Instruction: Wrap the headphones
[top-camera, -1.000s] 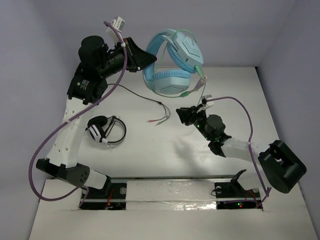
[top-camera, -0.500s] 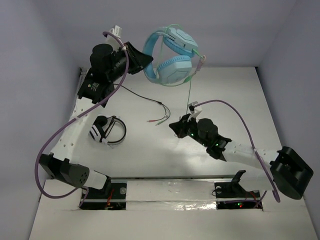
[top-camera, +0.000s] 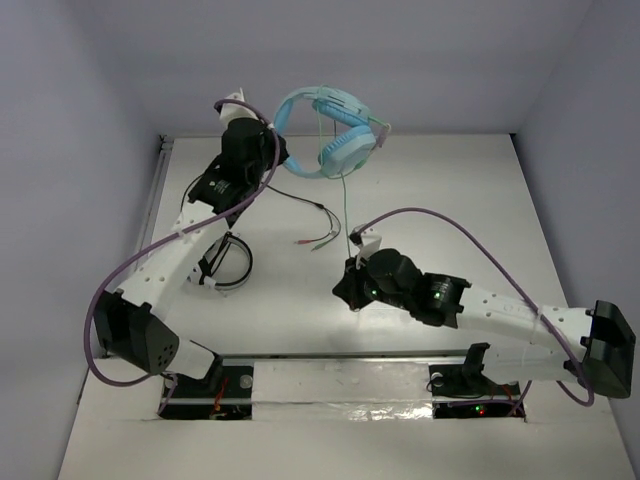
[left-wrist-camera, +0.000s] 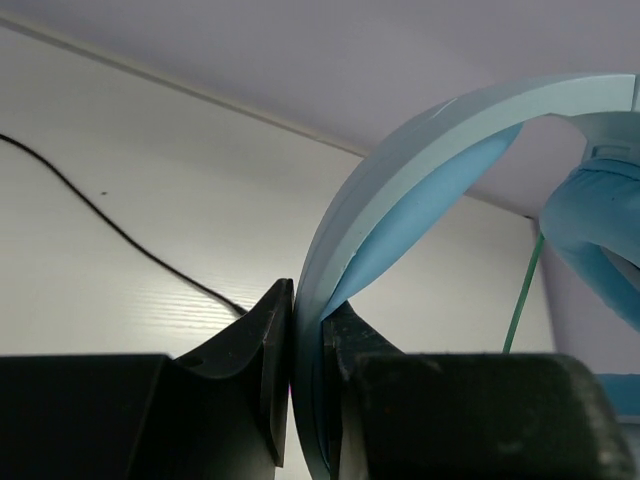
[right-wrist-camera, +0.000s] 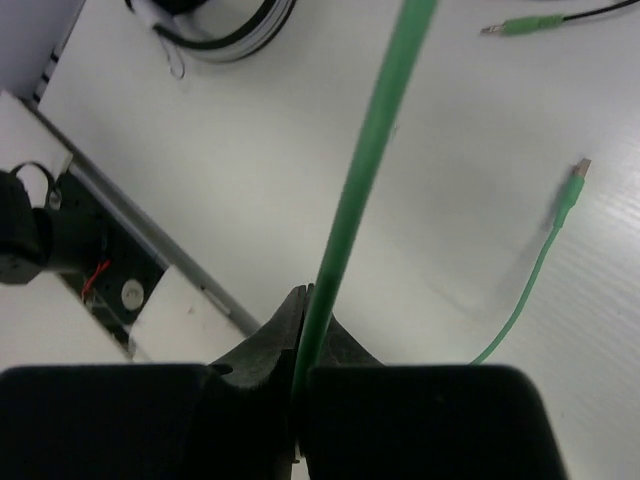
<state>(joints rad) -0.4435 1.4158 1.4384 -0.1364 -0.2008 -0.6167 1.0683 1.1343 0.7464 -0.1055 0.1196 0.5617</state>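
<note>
Above table (top-camera: 480, 200): left gripper (left-wrist-camera: 305, 300) clamped on headphones (top-camera: 345, 150) at band (left-wrist-camera: 400, 150), right gripper (right-wrist-camera: 303, 305) pinching cable (right-wrist-camera: 365, 150) (drawn taut). Wind it round the band under light, even tension.

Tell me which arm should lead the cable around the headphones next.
Right, probably. The right gripper is shut on the green cable, which runs up to the headphones. The left gripper is clamped on the headband, holding them up, so it serves as anchor.
</note>
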